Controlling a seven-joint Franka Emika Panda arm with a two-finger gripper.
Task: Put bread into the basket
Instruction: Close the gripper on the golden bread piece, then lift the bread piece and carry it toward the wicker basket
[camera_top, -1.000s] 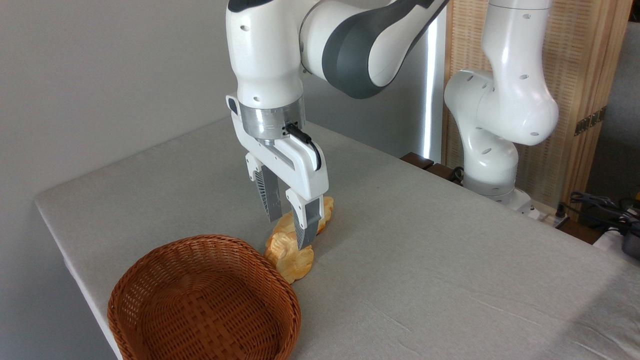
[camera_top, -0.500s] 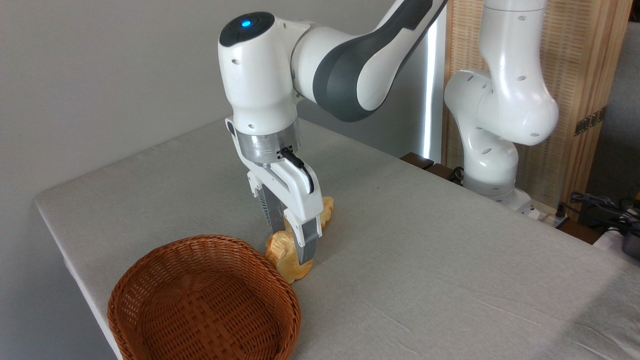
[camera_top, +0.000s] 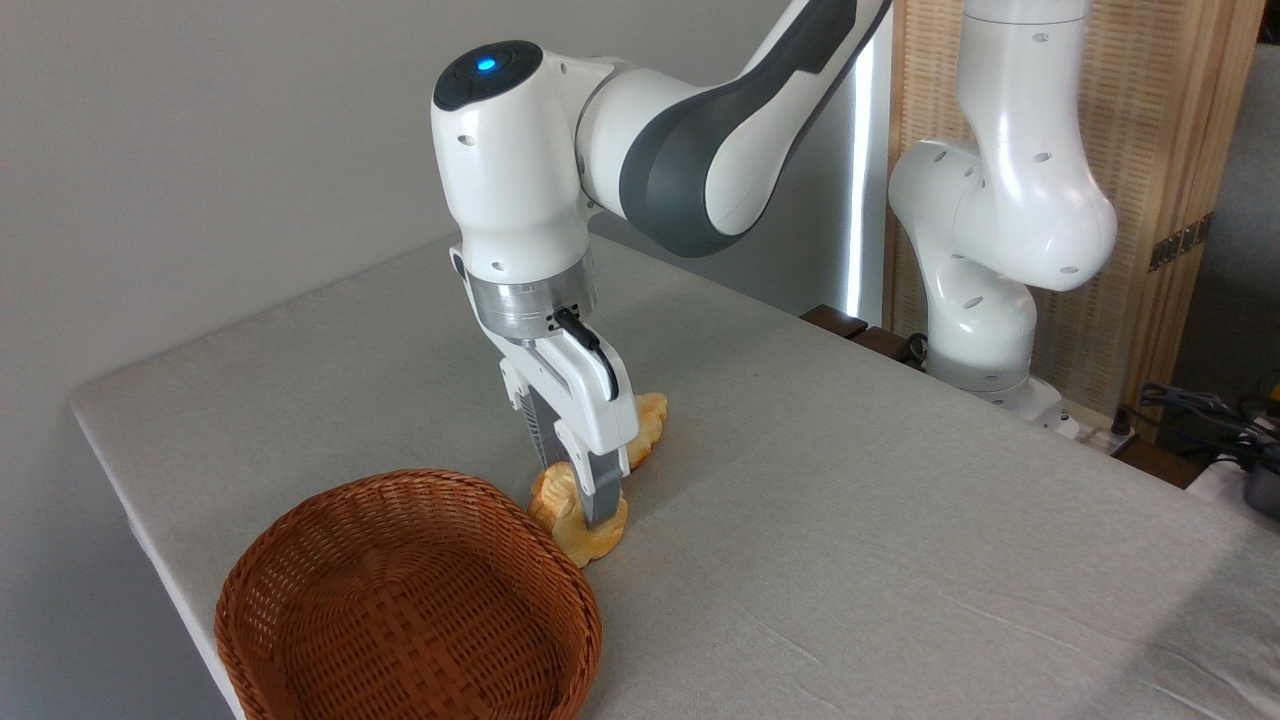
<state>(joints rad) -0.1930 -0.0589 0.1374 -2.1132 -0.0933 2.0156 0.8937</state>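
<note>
The bread (camera_top: 585, 540), a long lumpy golden bun, lies on the grey table just right of the basket's far rim. My gripper (camera_top: 575, 492) has come down over it, open, with one finger behind the bun and the near finger (camera_top: 600, 495) in front of its middle. Whether the pads touch the bun I cannot tell. The round reddish-brown wicker basket (camera_top: 300, 535) stands empty at the table's front left corner.
The bun's ridged golden far end reaches toward the back, partly hidden by my gripper. My arm's own base (camera_top: 985, 330) stands at the table's right back edge. The table's left edge (camera_top: 110, 470) runs close by the basket. Cables (camera_top: 1200, 410) lie at the far right.
My gripper has dropped lower and turned a little, so its fingers now reach down around the bun. The bun and basket have not moved.
</note>
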